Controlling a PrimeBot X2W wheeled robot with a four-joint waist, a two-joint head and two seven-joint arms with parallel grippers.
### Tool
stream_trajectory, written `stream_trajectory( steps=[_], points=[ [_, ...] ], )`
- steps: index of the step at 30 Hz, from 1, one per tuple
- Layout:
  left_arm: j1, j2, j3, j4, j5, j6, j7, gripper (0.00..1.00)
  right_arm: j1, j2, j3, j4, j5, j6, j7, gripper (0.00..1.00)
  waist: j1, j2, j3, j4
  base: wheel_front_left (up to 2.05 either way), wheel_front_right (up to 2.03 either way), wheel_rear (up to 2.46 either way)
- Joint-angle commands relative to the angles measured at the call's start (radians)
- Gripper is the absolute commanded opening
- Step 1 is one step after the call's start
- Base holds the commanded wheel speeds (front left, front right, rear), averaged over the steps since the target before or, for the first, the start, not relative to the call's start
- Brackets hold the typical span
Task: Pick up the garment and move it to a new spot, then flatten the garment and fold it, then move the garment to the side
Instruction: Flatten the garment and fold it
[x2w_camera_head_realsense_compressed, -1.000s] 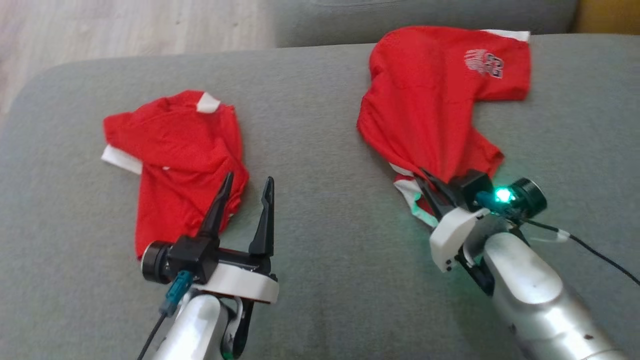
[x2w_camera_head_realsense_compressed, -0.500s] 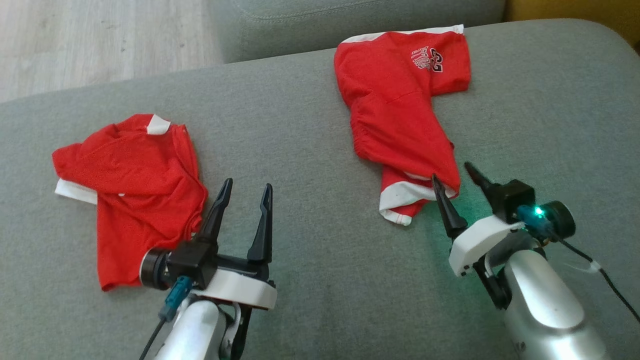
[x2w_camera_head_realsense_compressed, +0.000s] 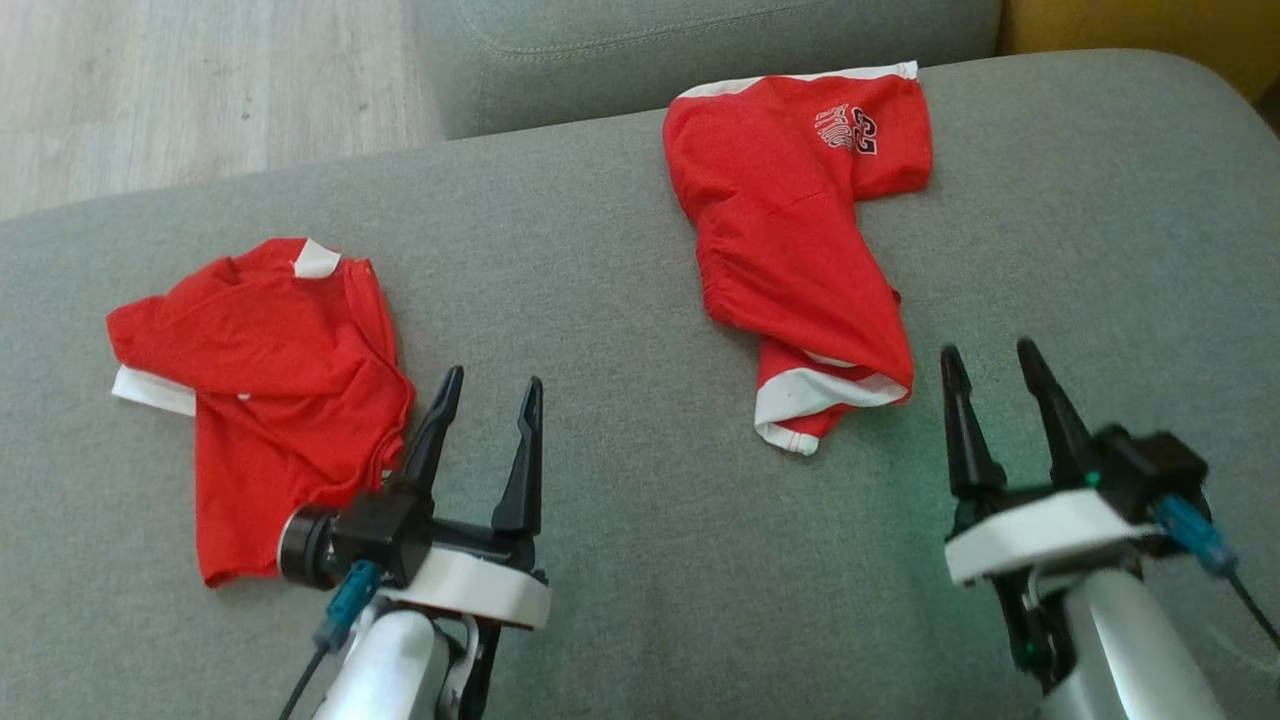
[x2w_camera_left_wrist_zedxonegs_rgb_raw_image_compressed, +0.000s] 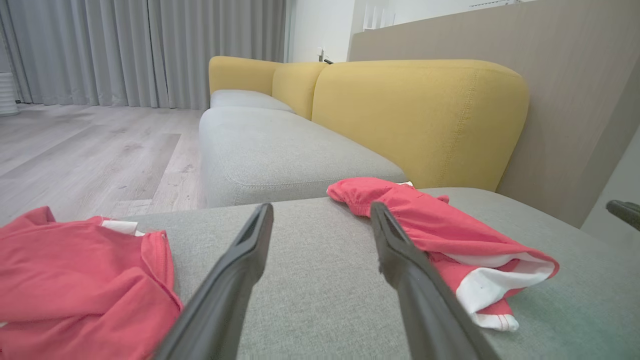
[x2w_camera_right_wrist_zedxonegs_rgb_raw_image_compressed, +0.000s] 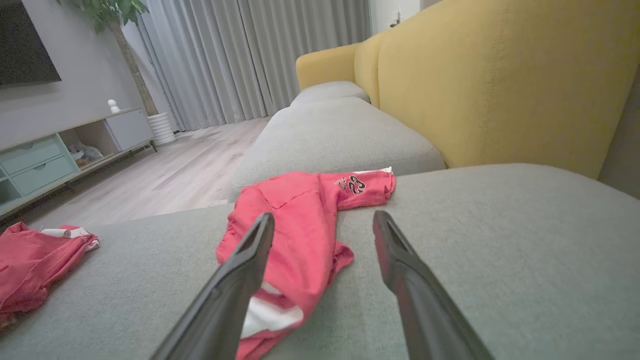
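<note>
A red garment (x2w_camera_head_realsense_compressed: 800, 245) with white trim and a printed number lies crumpled on the grey sofa seat (x2w_camera_head_realsense_compressed: 620, 250), right of centre; it shows too in the right wrist view (x2w_camera_right_wrist_zedxonegs_rgb_raw_image_compressed: 300, 235) and the left wrist view (x2w_camera_left_wrist_zedxonegs_rgb_raw_image_compressed: 440, 235). My right gripper (x2w_camera_head_realsense_compressed: 985, 365) stands open just right of its near white hem, empty and apart from the cloth. A second red garment (x2w_camera_head_realsense_compressed: 265, 385) lies bunched at the left. My left gripper (x2w_camera_head_realsense_compressed: 490, 385) is open and empty, its left finger close to that garment's right edge.
A second grey seat (x2w_camera_left_wrist_zedxonegs_rgb_raw_image_compressed: 270, 150) lies beyond the far edge, with wooden floor (x2w_camera_head_realsense_compressed: 180, 90) to its left. Yellow sofa backs (x2w_camera_right_wrist_zedxonegs_rgb_raw_image_compressed: 480, 85) rise on the right. A TV cabinet (x2w_camera_right_wrist_zedxonegs_rgb_raw_image_compressed: 55, 150) and curtains stand across the room.
My right gripper has opened and let go of the right garment's hem, then drawn back toward me and to the right. The garment now lies loose. The head camera shifted.
</note>
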Motion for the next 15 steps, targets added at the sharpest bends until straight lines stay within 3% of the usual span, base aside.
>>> stream_trajectory(
  steps=[1,9,15],
  points=[
    [-0.015,-0.001,0.037,-0.035,0.001,0.003,-0.010,1.00,-0.003,0.008,0.017,-0.042,0.016,-0.001,-0.016,1.00,0.0000,-0.0001,0.003,-0.001,0.00,0.00,0.00],
    [-0.028,-0.001,0.030,-0.041,0.006,-0.001,-0.010,1.00,0.004,0.008,-0.055,-0.046,0.057,-0.001,-0.025,1.00,0.0000,-0.0001,0.038,0.009,0.00,0.00,0.00],
    [-0.061,-0.001,0.019,-0.034,0.011,-0.005,-0.010,1.00,-0.123,0.008,-0.202,0.111,0.006,-0.001,0.060,1.00,0.0000,-0.0001,0.098,0.047,0.00,0.00,0.00]
  ],
)
